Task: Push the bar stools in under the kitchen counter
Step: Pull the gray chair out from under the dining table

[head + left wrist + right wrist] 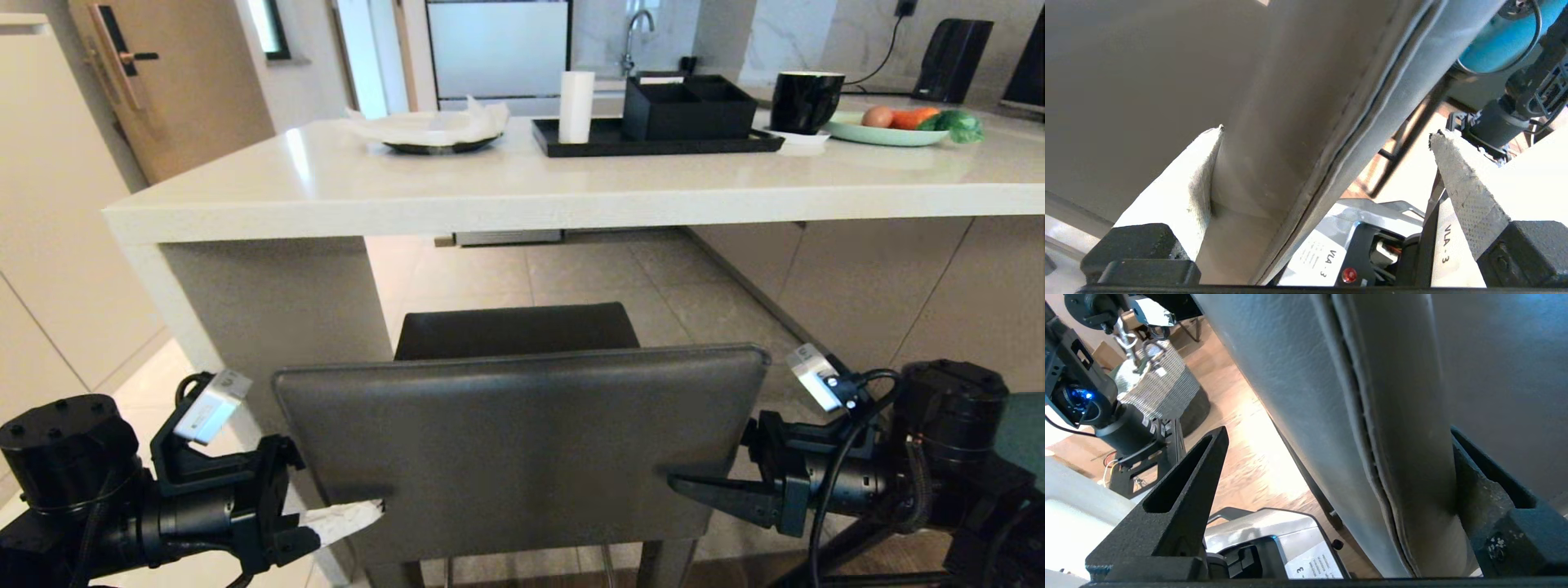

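Note:
The dark grey bar stool point(522, 441) stands straight in front of me, its square back facing me and its seat point(514, 331) pointing under the white kitchen counter point(490, 196). My left gripper point(359, 514) is open and straddles the back's left edge point(1355, 106). One white-taped finger point(1184, 183) lies against the leather and the other finger point(1461, 183) stands clear. My right gripper point(694, 486) is open astride the right edge point(1372, 416). One black finger point(1478, 486) touches the back and the other finger point(1184, 490) is free. A sliver of the teal stool point(1020, 433) shows at far right.
On the counter sit a plate with paper point(433, 131), a black tray point(653, 140) with a white cup and black boxes, a black mug point(804, 100) and a plate of vegetables point(898, 126). The counter's slab leg point(269, 302) stands left of the stool. A wicker basket point(1163, 392) sits off to my left.

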Available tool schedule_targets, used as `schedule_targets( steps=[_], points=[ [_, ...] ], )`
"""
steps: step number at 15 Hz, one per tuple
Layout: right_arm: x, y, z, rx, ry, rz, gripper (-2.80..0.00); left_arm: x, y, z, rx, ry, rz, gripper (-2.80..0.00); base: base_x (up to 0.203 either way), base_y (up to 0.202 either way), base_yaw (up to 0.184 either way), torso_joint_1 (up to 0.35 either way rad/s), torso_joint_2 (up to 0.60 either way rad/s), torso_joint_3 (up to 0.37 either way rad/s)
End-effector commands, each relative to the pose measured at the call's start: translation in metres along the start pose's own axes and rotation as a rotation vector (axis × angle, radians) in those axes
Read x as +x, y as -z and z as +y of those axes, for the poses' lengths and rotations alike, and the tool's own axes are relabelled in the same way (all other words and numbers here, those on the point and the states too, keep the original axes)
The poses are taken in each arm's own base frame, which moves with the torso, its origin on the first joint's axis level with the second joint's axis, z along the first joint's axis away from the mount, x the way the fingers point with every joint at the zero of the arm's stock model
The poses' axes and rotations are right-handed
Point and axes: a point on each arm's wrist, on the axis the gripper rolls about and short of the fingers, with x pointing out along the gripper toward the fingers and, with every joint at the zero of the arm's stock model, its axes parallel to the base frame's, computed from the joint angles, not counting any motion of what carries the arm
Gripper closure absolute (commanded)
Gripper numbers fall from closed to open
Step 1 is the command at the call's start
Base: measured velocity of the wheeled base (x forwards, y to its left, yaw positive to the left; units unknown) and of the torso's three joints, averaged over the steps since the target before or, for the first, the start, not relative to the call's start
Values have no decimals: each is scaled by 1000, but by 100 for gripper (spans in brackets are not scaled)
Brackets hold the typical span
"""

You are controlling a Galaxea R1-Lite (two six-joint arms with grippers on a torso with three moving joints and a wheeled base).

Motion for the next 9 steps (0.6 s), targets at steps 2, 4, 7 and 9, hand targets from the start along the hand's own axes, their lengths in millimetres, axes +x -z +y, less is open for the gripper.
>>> schedule_targets(
  steps=[2, 4, 7, 9],
  points=[
    [-1, -3, 3, -16, -9, -10, -280, 0, -2, -2, 16, 8, -7, -280, -192, 0, -1, 5, 3, 2],
    [-1, -3, 4, -18, -9, -11, -280, 0, -3, -2, 17, 11, -7, -280, -194, 0, -1, 2, 4, 4],
    [-3, -4, 7, -20, -11, -11, -280, -1, -3, -4, 20, 7, -9, -280, -194, 0, -3, 4, 5, 2],
    [-4, -2, 7, -14, -10, -7, -280, 1, -3, -5, 21, 2, -9, -280, -197, 0, -4, 2, 3, 2]
  ],
)
